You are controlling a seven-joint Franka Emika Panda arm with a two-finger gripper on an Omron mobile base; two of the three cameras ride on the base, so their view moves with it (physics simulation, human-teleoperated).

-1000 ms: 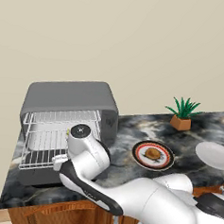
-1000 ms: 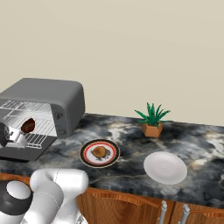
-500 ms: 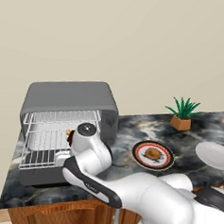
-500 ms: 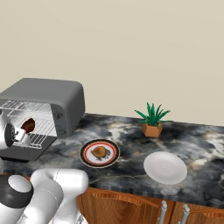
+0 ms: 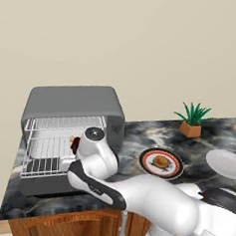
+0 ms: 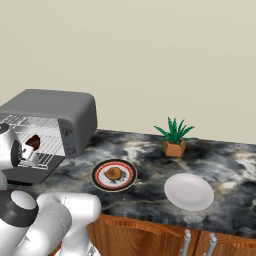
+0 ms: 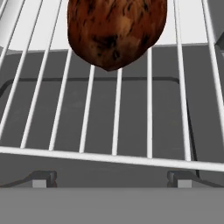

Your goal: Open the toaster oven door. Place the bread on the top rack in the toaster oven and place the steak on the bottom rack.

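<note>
- the toaster oven (image 5: 76,104) sits at 9 o'clock of the counter (image 6: 150,150), its door dropped flat so both wire shelves are reachable from the front.
- the steak (image 7: 116,30) lies on a rack (image 7: 118,109), at 12 o'clock in the hand view; which shelf i cannot tell for sure.
- the gripper (image 5: 77,146) hovers at the oven mouth with its fingers spread wide and holding nothing, which reads as the meat being let go.
- the bread (image 6: 114,173) waits on the patterned plate (image 6: 100,182), at 3 o'clock of the oven, likely next for the top rack (image 5: 65,122).
</note>
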